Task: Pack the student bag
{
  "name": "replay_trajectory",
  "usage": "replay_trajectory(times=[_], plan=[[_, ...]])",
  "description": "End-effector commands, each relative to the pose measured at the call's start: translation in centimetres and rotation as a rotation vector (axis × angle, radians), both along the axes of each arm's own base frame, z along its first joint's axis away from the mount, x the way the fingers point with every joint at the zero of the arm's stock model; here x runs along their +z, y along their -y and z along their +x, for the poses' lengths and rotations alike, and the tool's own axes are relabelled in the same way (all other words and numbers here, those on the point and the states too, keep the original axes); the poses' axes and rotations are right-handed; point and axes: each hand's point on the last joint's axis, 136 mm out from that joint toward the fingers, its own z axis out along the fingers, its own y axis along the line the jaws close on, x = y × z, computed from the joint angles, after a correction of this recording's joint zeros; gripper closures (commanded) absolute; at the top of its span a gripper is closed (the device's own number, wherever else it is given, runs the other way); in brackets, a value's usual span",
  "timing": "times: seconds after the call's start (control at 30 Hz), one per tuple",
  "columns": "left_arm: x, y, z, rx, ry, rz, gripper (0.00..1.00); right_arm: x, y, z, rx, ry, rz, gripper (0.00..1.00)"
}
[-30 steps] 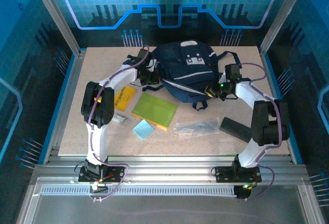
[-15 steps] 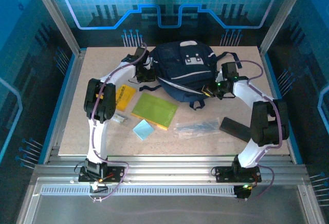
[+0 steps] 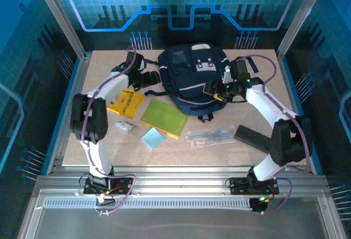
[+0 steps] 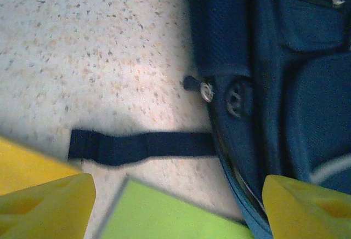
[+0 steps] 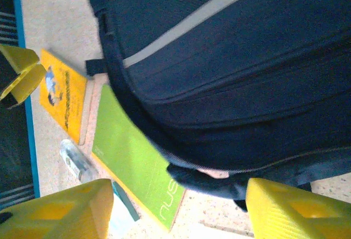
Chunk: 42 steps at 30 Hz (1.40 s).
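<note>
The student bag (image 3: pixel 192 77), dark navy with grey stripes, lies at the back middle of the table. My left gripper (image 3: pixel 150 80) hovers at its left side, open. In the left wrist view the gripper (image 4: pixel 178 209) has nothing between its yellow fingertips (image 4: pixel 49 206), and the bag's edge (image 4: pixel 296 85) and a black strap (image 4: pixel 142 147) lie below. My right gripper (image 3: pixel 214 92) is open over the bag's front right edge. In the right wrist view that gripper (image 5: pixel 180 211) stands wide above the bag's lower seam (image 5: pixel 230 58).
A yellow booklet (image 3: pixel 125 103), a green notebook (image 3: pixel 164 117), a small clear item (image 3: pixel 125 126) and a light blue pad (image 3: pixel 152 138) lie in front of the bag. A clear pouch (image 3: pixel 211 135) and a flat black case (image 3: pixel 253 136) sit at the front right.
Both grippers have opened and let go of the bag's sides. The bag now lies straighter, its lower edge a little farther forward. The left arm swung left, and the right gripper moved left.
</note>
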Motion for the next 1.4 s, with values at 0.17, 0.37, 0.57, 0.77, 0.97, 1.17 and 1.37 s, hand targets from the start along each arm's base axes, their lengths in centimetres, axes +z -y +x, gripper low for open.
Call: replay_trajectory(times=[0.17,0.37,0.57,0.77,0.97,1.17,1.37], plan=[[1.0,0.4,-7.4,0.05,-0.015,-0.101,0.18,-0.9,-4.6,-6.5,0.19,-0.038,-0.1,0.32],[-1.5,-1.1,-11.0,0.086,-0.083,-0.048,0.17,-4.2,-9.4,-8.9,0.245,-0.072,-0.134,0.32],[-3.2,-1.4,-13.5,0.172,-0.135,-0.111,0.17,-7.7,-12.9,-9.9,0.306,-0.091,-0.234,0.33],[-4.8,-0.4,-16.5,0.215,-0.209,-0.184,0.14,-11.5,-15.4,-10.9,0.366,-0.151,-0.265,0.34],[-6.0,-1.2,-17.5,0.31,-0.197,-0.191,0.14,-13.3,-17.7,-11.4,0.389,-0.201,-0.204,0.35],[-6.1,-2.7,-17.6,0.394,-0.164,-0.158,0.13,-12.2,-22.2,-11.2,0.441,-0.176,-0.062,0.35],[-5.4,-3.2,-16.8,0.422,-0.121,-0.163,0.13,-9.0,-24.1,-10.6,0.504,-0.118,0.032,0.36]])
